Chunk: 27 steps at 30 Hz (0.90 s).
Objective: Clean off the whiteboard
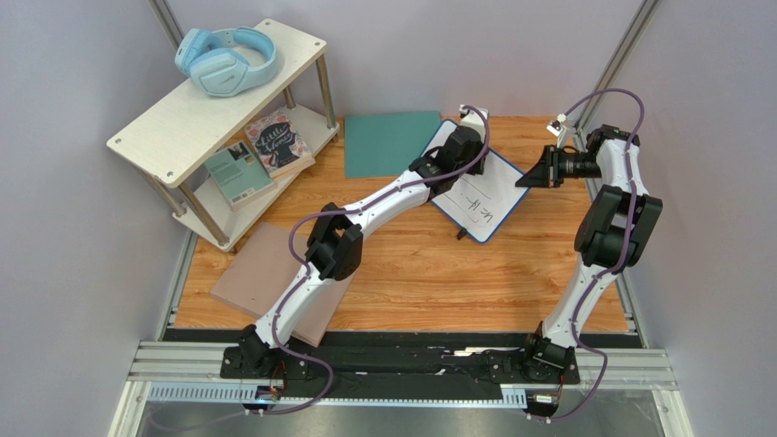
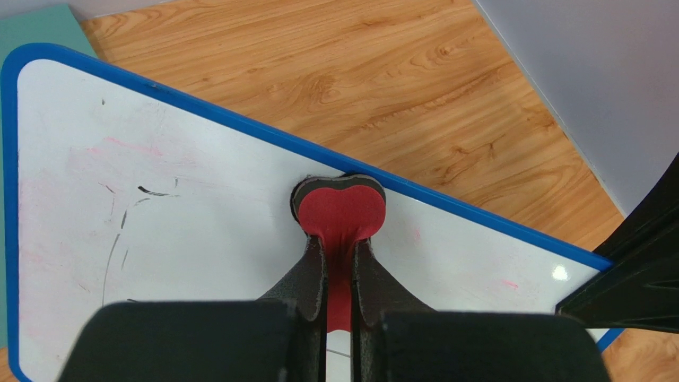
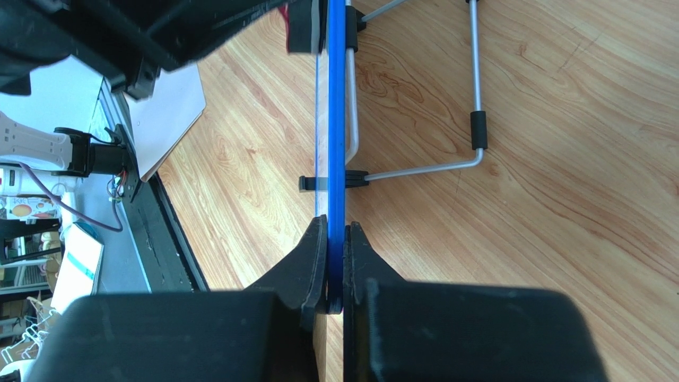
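The left gripper (image 2: 339, 259) is pinched tight on a red felt eraser pad (image 2: 341, 208), pressed against the small white blue-framed whiteboard (image 2: 199, 239); the right gripper (image 3: 335, 239) is clamped on its blue edge. The board, faintly marked, stands on the wooden tabletop (image 2: 359, 72) beside a teal rectangular mat (image 1: 390, 141)

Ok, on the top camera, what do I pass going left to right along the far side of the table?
headphones on the shelf → teal mat → whiteboard → right gripper, shut on the whiteboard's right edge.
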Tool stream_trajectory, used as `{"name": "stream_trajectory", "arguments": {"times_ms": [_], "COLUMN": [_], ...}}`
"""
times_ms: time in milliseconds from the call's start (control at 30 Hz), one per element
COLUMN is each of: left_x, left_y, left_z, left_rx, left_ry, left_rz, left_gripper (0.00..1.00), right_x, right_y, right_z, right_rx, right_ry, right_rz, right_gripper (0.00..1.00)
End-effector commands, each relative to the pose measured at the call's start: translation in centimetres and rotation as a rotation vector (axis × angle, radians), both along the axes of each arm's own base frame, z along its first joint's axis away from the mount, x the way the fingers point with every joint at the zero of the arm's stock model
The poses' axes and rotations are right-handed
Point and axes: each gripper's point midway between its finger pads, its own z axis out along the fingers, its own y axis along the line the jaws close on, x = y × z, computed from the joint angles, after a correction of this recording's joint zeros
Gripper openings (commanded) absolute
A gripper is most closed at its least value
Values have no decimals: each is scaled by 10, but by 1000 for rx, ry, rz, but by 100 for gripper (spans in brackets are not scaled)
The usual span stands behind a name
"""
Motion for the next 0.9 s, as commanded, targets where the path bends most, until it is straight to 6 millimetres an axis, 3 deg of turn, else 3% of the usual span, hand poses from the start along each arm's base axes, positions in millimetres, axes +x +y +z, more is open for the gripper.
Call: {"name": "stream_trajectory", "arguments": {"times_ms": [0, 167, 333, 500, 633, 800, 867], "left_x": [8, 51, 62, 43, 14, -4, -15], "left_y": [13, 72, 111, 114, 116, 112, 100], "left_z": [-17, -24, -36, -62, -87, -89, -88], "left_rx": [15, -21, 20, 80, 116, 154, 215], "left_ry": [56, 116, 172, 281, 406, 354, 293], "left_rz": [19, 194, 263, 208, 159, 101, 42], "left_gripper": [0, 0, 0, 0, 0, 0, 0], "right_x": [3, 2, 0, -1, -2, -3, -3], "right_y": [-3, -4, -3, -3, -2, -1, 0], "right_z": [-16, -17, -19, -19, -18, -16, -16], "right_rx": [-137, -146, -148, -141, -137, -132, -128], "right_ry": [-66, -68, -65, -64, -66, -69, -71], "right_rz": [85, 93, 101, 99, 99, 99, 98], "right_gripper": [0, 0, 0, 0, 0, 0, 0]}}
